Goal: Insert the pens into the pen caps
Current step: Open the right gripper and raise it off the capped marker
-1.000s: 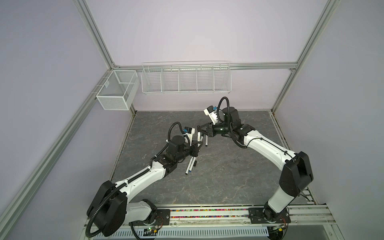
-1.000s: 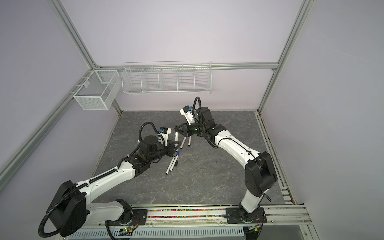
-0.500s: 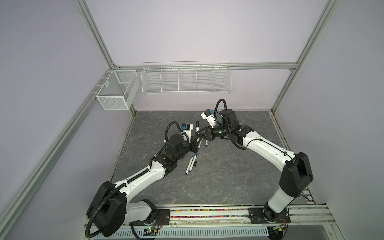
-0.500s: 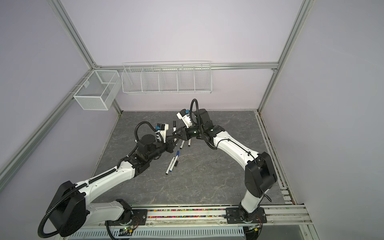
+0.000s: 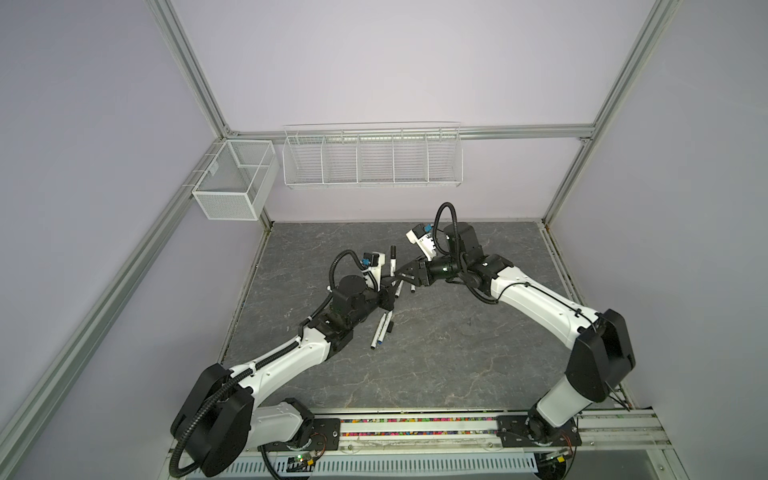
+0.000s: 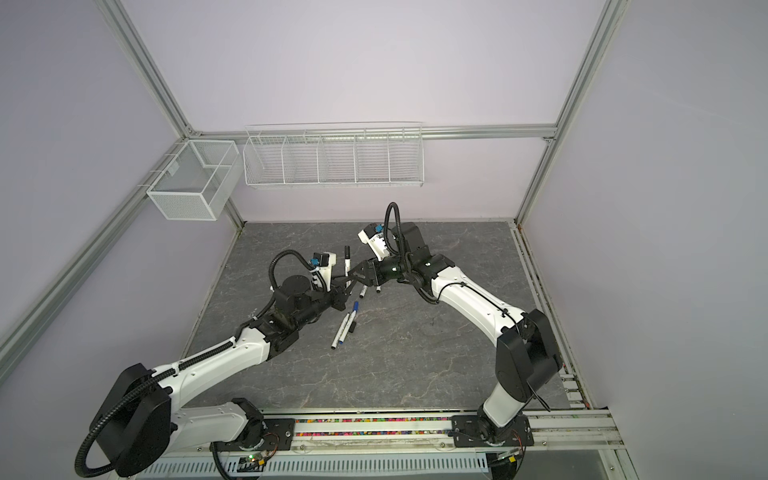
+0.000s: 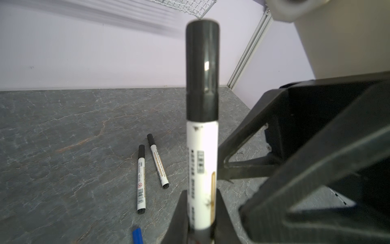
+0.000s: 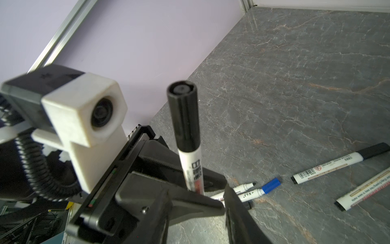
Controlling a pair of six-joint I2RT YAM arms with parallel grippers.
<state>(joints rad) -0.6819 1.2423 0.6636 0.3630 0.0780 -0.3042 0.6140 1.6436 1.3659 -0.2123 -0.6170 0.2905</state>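
Nearest my side of the tabletop [image 5: 457, 353], two pens lie flat and just beside each other, both slanting the same way. One is the blue pen [image 8: 258, 192], with its blue cap [image 8: 271, 185] on. The other is a bare pen [image 8: 240, 187] with its black nib uncovered. A loose black cap [image 6: 352, 328] lies right beside the pair.

Just beyond them, my left gripper [image 7: 200, 202] has its jaws clamped on the lower barrel of the held pen [image 7: 202, 164]. That pen stands upright above the tabletop, label facing the wrist camera, and its black cap [image 7: 202, 71] is seated on the top end.

My right gripper [image 6: 358, 277] reaches in from the other side, level with the lower part of that pen. Its jaws stand apart with nothing between them. They sit just beside the barrel, and I cannot tell whether a finger brushes it.

Below and a little past the two grippers, two capped pens [image 7: 141, 179] [image 7: 158, 162] lie on the tabletop. They are close together without touching, and each has a black cap on.

Farthest off, a long wire rack [image 5: 372, 166] hangs on the back frame and a small mesh box [image 5: 232, 183] on the left side frame, well away from everything else.
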